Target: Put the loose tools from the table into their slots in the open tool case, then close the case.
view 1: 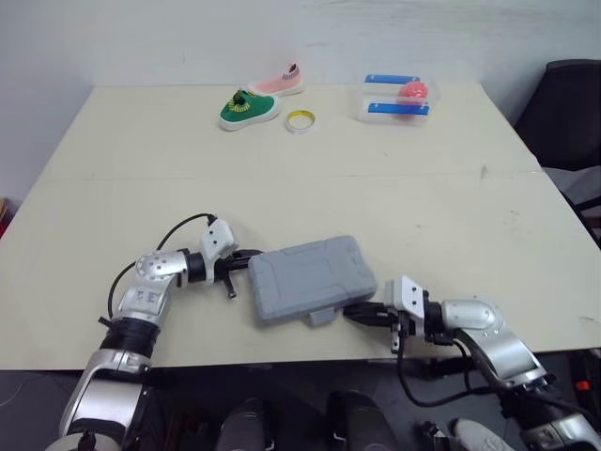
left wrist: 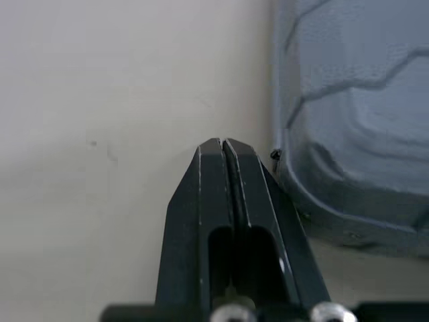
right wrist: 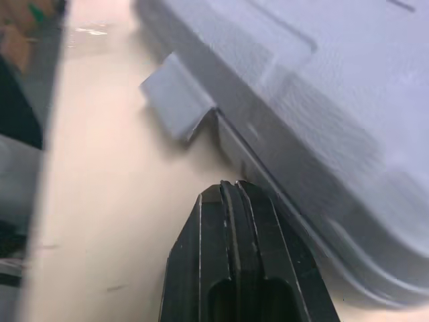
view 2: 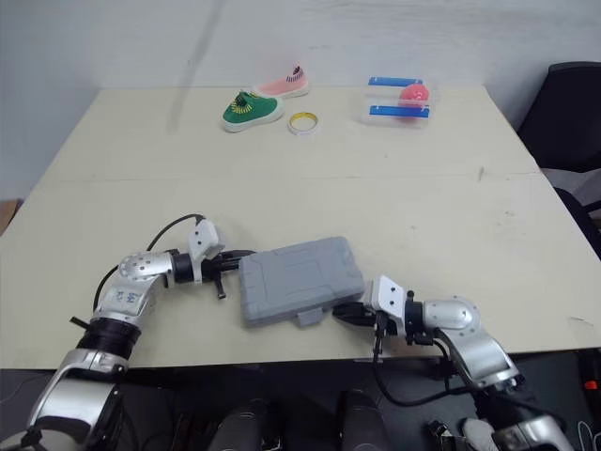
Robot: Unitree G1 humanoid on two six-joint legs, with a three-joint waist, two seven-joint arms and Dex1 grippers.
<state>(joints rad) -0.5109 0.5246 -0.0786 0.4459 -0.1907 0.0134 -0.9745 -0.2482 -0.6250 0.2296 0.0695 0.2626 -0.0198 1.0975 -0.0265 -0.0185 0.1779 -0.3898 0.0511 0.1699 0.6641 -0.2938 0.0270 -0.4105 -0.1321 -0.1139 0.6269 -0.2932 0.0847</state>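
Note:
The grey tool case lies shut and flat near the table's front edge, its lid down. One latch tab sticks out from its front side, seen close in the right wrist view as latch tab. My left gripper is shut, with its tip against the case's left side. My right gripper is shut too, its tip at the case's front right corner beside the latch. Neither gripper holds anything.
At the table's far side sit a green shoe, a pink shoe, a yellow tape ring and a clear box with blue strips and a pink ball. A black chair stands at the right.

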